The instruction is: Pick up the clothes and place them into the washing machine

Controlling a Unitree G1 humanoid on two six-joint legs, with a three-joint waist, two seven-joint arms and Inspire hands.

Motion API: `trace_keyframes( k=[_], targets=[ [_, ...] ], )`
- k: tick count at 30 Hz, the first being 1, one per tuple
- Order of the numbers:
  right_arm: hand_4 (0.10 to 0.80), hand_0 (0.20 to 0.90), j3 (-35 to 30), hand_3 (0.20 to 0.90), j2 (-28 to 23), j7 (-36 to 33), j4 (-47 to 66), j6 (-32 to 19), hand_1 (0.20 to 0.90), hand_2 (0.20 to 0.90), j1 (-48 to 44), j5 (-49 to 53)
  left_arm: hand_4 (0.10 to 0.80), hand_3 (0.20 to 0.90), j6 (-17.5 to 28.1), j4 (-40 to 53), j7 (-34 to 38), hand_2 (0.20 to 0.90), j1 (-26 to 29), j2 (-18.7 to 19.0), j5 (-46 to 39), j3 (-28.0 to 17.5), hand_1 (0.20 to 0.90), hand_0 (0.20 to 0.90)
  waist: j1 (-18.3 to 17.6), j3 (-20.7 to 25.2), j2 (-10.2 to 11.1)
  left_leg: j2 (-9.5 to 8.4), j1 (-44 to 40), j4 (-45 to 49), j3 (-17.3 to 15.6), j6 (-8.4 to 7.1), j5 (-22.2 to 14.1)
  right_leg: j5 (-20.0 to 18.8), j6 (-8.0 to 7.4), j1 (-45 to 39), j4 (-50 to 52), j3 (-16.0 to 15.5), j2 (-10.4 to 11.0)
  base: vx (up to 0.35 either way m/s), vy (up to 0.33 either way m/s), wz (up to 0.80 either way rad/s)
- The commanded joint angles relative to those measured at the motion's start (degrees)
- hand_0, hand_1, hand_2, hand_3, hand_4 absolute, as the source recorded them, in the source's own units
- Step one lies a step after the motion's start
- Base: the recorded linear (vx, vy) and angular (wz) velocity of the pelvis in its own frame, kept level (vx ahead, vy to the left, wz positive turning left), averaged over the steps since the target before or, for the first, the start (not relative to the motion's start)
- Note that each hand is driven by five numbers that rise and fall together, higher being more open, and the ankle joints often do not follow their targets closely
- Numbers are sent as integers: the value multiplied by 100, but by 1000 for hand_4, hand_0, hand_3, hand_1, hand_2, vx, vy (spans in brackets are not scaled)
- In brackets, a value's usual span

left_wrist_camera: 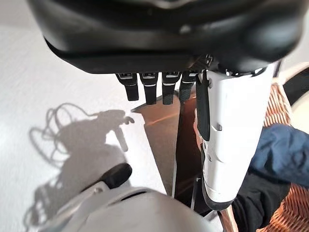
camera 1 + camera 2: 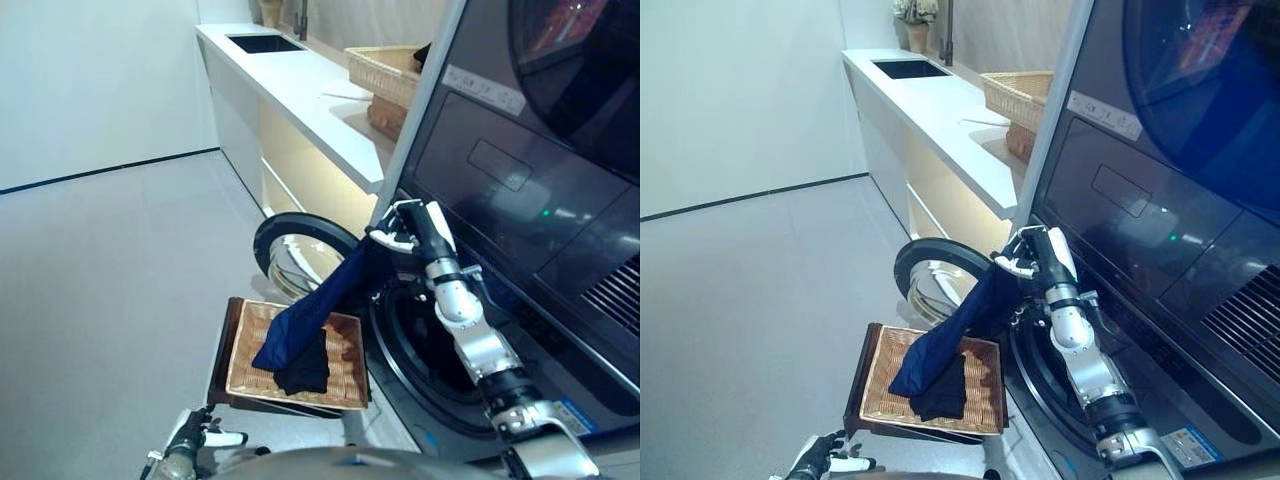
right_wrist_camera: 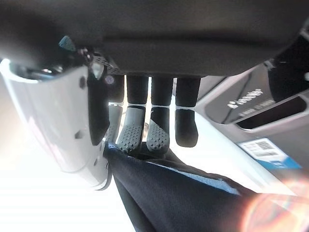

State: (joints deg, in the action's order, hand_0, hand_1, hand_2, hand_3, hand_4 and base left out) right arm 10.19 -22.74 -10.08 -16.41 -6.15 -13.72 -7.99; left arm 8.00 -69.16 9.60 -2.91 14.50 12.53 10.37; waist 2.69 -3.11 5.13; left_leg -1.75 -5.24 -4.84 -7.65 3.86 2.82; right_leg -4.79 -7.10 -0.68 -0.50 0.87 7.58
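My right hand (image 2: 408,232) is raised beside the washing machine's upper front, shut on a dark blue garment (image 2: 318,306). The cloth hangs from the hand down to the wicker basket (image 2: 347,384). In the right wrist view the fingers (image 3: 145,133) and the white-covered thumb (image 3: 65,125) pinch the cloth (image 3: 183,193). A black garment (image 2: 305,368) lies in the basket under the blue one. The machine's round door (image 2: 292,250) stands swung out, and the drum opening (image 2: 425,345) is just below my right arm. My left hand (image 2: 195,438) hangs low near the floor, fingers relaxed.
The basket sits on a dark wooden tray (image 2: 222,355) in front of the machine. A white counter (image 2: 300,90) with a sink (image 2: 262,43) and another wicker basket (image 2: 385,68) runs along the left of the machine. Grey floor (image 2: 110,290) spreads to the left.
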Motion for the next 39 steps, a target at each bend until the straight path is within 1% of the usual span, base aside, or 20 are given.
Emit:
trace_keyframes(
  k=[1, 4, 9, 10, 11, 23, 26, 33, 39],
  targets=[
    [300, 200, -288, 200, -514, -387, 580, -488, 200, 200, -893, -223, 800, 900, 416, 130, 246, 900, 491, -173, 351, 432, 900, 900, 100, 307, -109, -76, 109, 108, 120, -282, -254, 269, -132, -162, 326, -36, -85, 3, -1, -5],
    [300, 200, -208, 200, -581, -416, 514, -501, 200, 200, -1152, -269, 800, 900, 423, 134, 235, 900, 504, -144, 369, 493, 900, 900, 110, 327, -112, -73, 82, 113, 115, -284, -270, 272, -135, -185, 313, -32, -79, 1, 0, -1],
    [300, 200, 0, 200, -714, -485, 362, -452, 200, 200, -1813, -306, 800, 900, 382, -21, 212, 900, 501, -236, 299, 562, 900, 900, 132, 352, -87, -75, 49, 107, 80, -288, -287, 259, -136, -194, 294, -14, -77, 0, 1, -2],
    [300, 200, 2, 200, -715, -486, 358, -453, 200, 200, -1818, -305, 800, 900, 382, -22, 212, 900, 503, -237, 299, 560, 900, 900, 132, 351, -88, -75, 49, 107, 79, -288, -287, 258, -136, -194, 294, -13, -78, 3, 10, -5],
    [300, 200, 57, 200, -731, -519, 362, -422, 200, 200, -2050, -297, 800, 900, 354, -71, 195, 900, 493, -288, 310, 619, 900, 900, 134, 364, -77, -74, 50, 110, 71, -289, -292, 251, -133, -191, 291, 5, -81, 5, 10, -4],
    [300, 200, 202, 200, -830, -599, 433, -372, 200, 200, -2873, -207, 800, 900, 257, -149, 150, 900, 443, -365, 318, 742, 900, 900, 172, 363, -33, -50, 1, 97, 38, -285, -296, 249, -108, -201, 271, 80, -107, 1, 1, 0],
    [300, 200, 309, 200, -903, -587, 367, -369, 200, 200, -3229, -125, 800, 900, 239, -185, 159, 900, 446, -361, 269, 756, 900, 900, 171, 364, -5, -46, -7, 93, 37, -285, -294, 249, -104, -188, 279, 105, -114, 1, 6, -5],
    [300, 200, 515, 200, -930, -488, 197, -336, 200, 200, -3561, -102, 800, 900, 227, -206, 173, 900, 442, -376, 245, 771, 900, 900, 194, 369, 37, -38, -17, 92, 29, -286, -290, 254, -104, -194, 277, 134, -124, 2, 5, -2],
    [300, 200, 602, 200, -919, -454, 160, -330, 200, 200, -3643, -143, 800, 900, 211, -235, 191, 900, 451, -403, 233, 787, 900, 900, 193, 372, 51, -35, -17, 89, 28, -281, -290, 253, -103, -184, 281, 141, -127, 0, 0, 0]
  ],
)
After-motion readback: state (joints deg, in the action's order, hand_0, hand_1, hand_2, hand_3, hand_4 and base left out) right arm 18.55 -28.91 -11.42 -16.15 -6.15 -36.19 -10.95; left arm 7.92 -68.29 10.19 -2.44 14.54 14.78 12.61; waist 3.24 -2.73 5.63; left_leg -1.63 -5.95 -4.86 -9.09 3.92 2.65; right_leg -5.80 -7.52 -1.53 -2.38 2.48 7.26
